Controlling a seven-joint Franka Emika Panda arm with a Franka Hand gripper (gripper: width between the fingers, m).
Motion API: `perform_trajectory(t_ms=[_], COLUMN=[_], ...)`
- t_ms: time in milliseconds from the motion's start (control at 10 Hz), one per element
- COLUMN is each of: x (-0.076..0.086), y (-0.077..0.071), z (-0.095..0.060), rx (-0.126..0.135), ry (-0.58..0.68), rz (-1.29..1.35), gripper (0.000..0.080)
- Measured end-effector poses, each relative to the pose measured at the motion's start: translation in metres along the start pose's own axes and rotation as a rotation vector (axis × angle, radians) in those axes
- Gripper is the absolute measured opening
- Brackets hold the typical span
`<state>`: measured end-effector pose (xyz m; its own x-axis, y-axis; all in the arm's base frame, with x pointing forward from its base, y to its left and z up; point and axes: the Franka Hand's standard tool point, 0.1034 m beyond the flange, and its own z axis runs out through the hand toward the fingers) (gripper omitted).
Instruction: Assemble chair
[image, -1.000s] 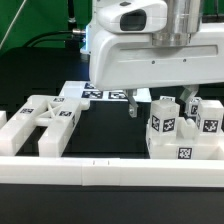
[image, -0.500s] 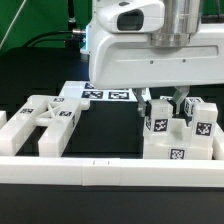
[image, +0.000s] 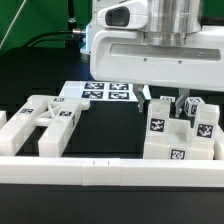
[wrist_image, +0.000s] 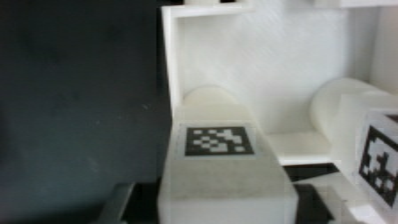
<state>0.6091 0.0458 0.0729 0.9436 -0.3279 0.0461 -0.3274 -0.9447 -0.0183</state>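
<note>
Grasping the upright leg bar (image: 157, 128) by its top with the gripper (image: 161, 100), dark fingers (wrist_image: 139, 200) pressed against both its sides in the wrist view; spread wide around it a second ago. Standing in the slotted seat block (image: 185, 152) at the exterior view's right, beside a second leg bar (image: 205, 122). Shifted slightly toward the exterior view's left since then, along with the seat block. Tilted a little at the arm (image: 150, 50) too, baring more of the marker board (image: 108, 92). Unmoved at the left: the X-braced frame (image: 45, 115), behind the front border rail (image: 100, 172).
</note>
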Motion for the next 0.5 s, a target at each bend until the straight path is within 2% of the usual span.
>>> perform_trajectory(t_ms=[300,500], x=[0.007,0.006], y=[0.013,0.018], z=[-0.001,-0.001], rx=[-0.016,-0.025], ry=[0.025,0.015], rz=[0.255,0.324], gripper=[0.0287,0.0289])
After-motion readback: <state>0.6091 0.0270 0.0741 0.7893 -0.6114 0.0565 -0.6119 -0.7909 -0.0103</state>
